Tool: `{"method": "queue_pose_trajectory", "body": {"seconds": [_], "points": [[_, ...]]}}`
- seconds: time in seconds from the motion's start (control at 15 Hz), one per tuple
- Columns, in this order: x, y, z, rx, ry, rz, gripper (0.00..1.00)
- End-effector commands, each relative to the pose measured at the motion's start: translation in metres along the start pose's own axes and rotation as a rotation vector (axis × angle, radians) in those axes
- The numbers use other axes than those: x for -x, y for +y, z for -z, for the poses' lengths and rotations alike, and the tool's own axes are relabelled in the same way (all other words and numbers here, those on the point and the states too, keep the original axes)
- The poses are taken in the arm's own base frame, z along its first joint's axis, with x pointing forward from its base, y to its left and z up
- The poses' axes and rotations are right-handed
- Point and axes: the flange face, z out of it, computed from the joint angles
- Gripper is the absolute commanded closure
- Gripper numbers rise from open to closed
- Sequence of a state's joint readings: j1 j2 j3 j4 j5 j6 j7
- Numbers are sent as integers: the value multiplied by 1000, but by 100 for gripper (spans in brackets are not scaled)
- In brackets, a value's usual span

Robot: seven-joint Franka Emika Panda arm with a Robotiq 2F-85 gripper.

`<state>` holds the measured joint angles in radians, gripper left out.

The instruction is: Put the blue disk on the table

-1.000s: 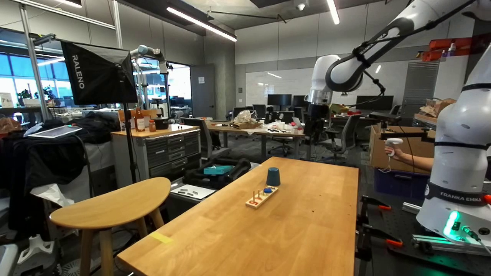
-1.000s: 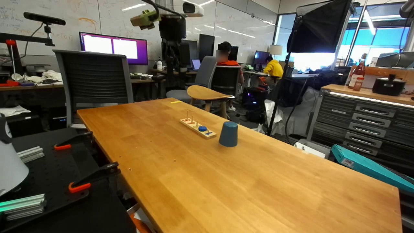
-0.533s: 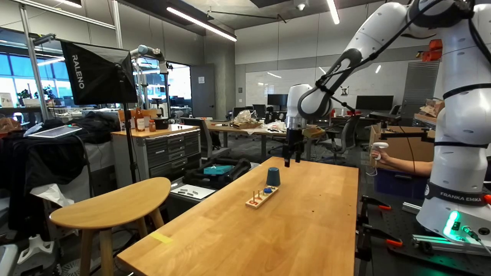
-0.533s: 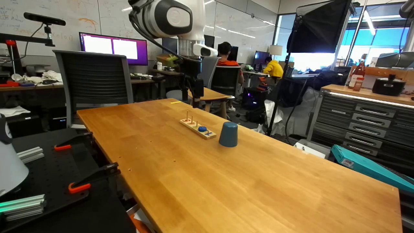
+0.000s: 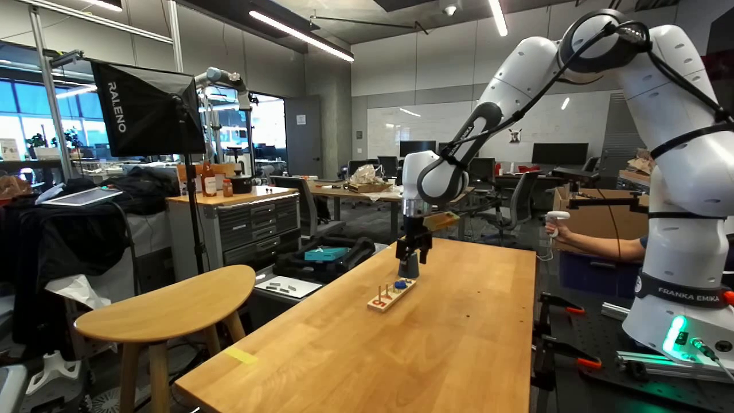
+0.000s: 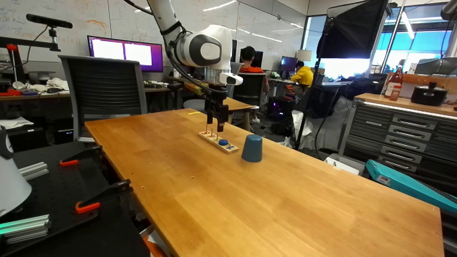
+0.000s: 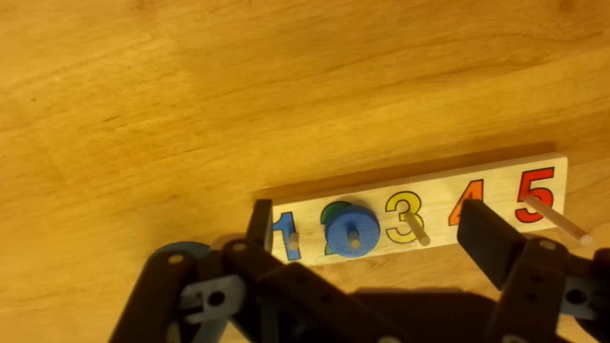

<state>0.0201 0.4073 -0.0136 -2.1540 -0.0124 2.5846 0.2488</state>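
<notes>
The blue disk (image 7: pixel 340 232) sits on the peg over the green 2 of a pale wooden strip (image 7: pixel 436 190) with numbers and several upright pegs. The disk also shows in both exterior views (image 5: pixel 400 284) (image 6: pixel 223 142). The strip lies on the honey-coloured table (image 5: pixel 447 344), which also fills the wrist view (image 7: pixel 143 119). My gripper (image 7: pixel 367 209) is open and empty, pointing down. In the wrist view its fingers appear on either side of the disk, near the 1 and the 4. In an exterior view it hangs above the strip (image 6: pixel 215 125), apart from it.
An upturned blue cup (image 6: pixel 252 148) stands on the table beside the strip's 1 end; its edge shows in the wrist view (image 7: pixel 186 247). Bare pegs rise from the strip, the tallest at the 5 (image 7: pixel 560 221). A smaller rounded table (image 5: pixel 166 307) stands off the table's side.
The arm has come down and across from high above the far part of the scene to above the strip. The disk, strip and cup have not moved.
</notes>
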Motion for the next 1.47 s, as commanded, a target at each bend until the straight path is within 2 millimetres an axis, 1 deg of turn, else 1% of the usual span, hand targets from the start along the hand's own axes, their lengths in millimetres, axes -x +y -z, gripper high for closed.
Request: {"method": "queue_pose_trajectory", "body": {"seconds": [0.0,0.13,0.4,0.6,0.73,1.07,1.4], "points": [[-22,-19,-9,6,31,-26,0],[-29,-19,-13,17,42,-41,0],[-41,-6,-22,41,51,-81,0],[-45,6,-32,63,50,-94,0],[-44,9,-41,66,47,-103,0],[-45,6,-59,69,42,-106,0],[-48,-4,-66,70,43,-105,0]]}}
